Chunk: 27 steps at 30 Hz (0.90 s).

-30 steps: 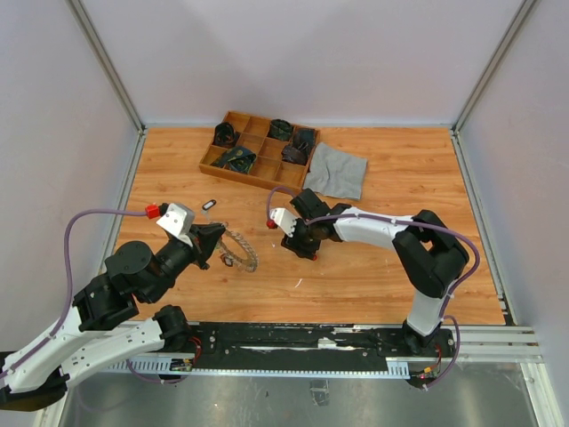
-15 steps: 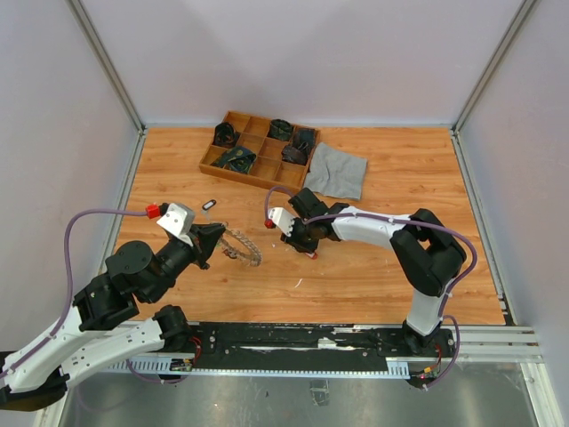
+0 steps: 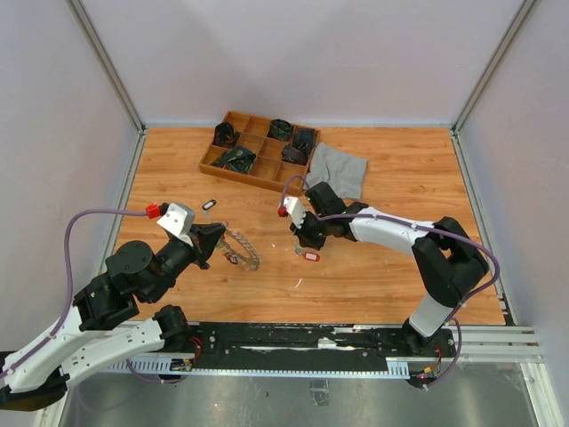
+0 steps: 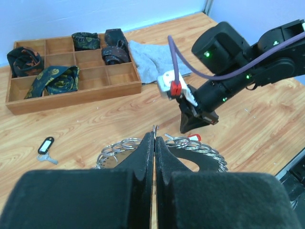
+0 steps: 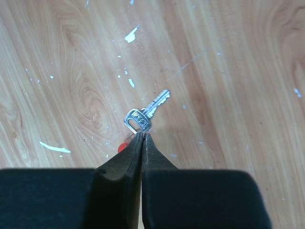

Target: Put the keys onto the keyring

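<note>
My left gripper (image 4: 155, 134) is shut on the wire of the keyring (image 4: 205, 151), a large loop strung with small steel rings. It is held high over the table at left centre (image 3: 240, 248). A silver key (image 5: 145, 114) lies flat on the wood, with its red tag (image 5: 122, 146) peeking out beside my right fingers. My right gripper (image 5: 143, 135) is shut, its tips closed on nothing just above the key. From above, the red tag (image 3: 311, 257) lies just below the right gripper (image 3: 308, 242). A second key with a black tag (image 3: 209, 205) lies farther left.
A wooden compartment tray (image 3: 233, 172) holding dark rolled fabrics stands at the back. A grey cloth (image 3: 338, 170) lies to its right, close behind my right arm. Small white scraps (image 3: 298, 283) dot the wood near the key. Walls enclose the table on three sides.
The right gripper has risen slightly and its jaws have closed just above the key. The red tag now shows below it. The left gripper and keyring have stayed in place.
</note>
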{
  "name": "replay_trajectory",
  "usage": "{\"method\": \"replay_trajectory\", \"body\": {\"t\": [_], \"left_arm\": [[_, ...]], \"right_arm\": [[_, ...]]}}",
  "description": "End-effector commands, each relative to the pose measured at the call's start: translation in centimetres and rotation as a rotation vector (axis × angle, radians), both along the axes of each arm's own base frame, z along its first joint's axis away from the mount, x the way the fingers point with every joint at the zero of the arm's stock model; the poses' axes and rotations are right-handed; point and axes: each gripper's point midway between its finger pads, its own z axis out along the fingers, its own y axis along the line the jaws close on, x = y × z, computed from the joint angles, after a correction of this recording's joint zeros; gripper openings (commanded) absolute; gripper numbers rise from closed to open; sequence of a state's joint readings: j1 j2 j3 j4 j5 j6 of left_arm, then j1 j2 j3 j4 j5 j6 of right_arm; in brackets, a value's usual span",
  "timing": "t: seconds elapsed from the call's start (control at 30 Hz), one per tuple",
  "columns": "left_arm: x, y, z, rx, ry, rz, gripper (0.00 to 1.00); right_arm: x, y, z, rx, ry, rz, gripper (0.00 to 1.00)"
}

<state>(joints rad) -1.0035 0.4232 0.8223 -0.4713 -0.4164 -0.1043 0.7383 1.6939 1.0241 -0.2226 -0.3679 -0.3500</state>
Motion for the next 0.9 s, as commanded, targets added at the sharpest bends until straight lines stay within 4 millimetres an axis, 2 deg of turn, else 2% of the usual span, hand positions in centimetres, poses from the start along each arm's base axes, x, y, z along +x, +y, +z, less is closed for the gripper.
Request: {"method": "replay_trajectory", "body": {"t": [0.0,0.13,0.27,0.37,0.47,0.6,0.87], "left_arm": [[0.3,-0.4,2.0,-0.064,-0.047,0.001,0.01],[0.3,-0.5,1.8,-0.061,-0.046,-0.001,0.01],[0.4,-0.6,1.7,-0.060,-0.044,-0.001,0.01],[0.4,-0.6,1.6,-0.060,-0.045,0.000,0.01],[0.4,-0.6,1.5,-0.056,-0.042,0.001,0.01],[0.4,-0.7,1.5,-0.058,-0.042,-0.001,0.01],[0.5,-0.7,1.5,-0.054,-0.041,0.000,0.00]], "right_arm": [[0.5,0.4,2.2,0.148,0.043,-0.065,0.01],[0.6,0.1,2.6,0.204,0.089,-0.107,0.01],[0.8,-0.8,2.1,0.176,0.102,-0.166,0.01],[0.6,-1.3,1.6,0.139,0.121,-0.174,0.16],[0.6,-1.5,1.5,0.115,0.136,-0.185,0.26],[1.1,-1.7,1.0,0.066,0.153,-0.212,0.29],[0.4,-1.8,0.3,0.007,0.247,-0.212,0.35]]}}
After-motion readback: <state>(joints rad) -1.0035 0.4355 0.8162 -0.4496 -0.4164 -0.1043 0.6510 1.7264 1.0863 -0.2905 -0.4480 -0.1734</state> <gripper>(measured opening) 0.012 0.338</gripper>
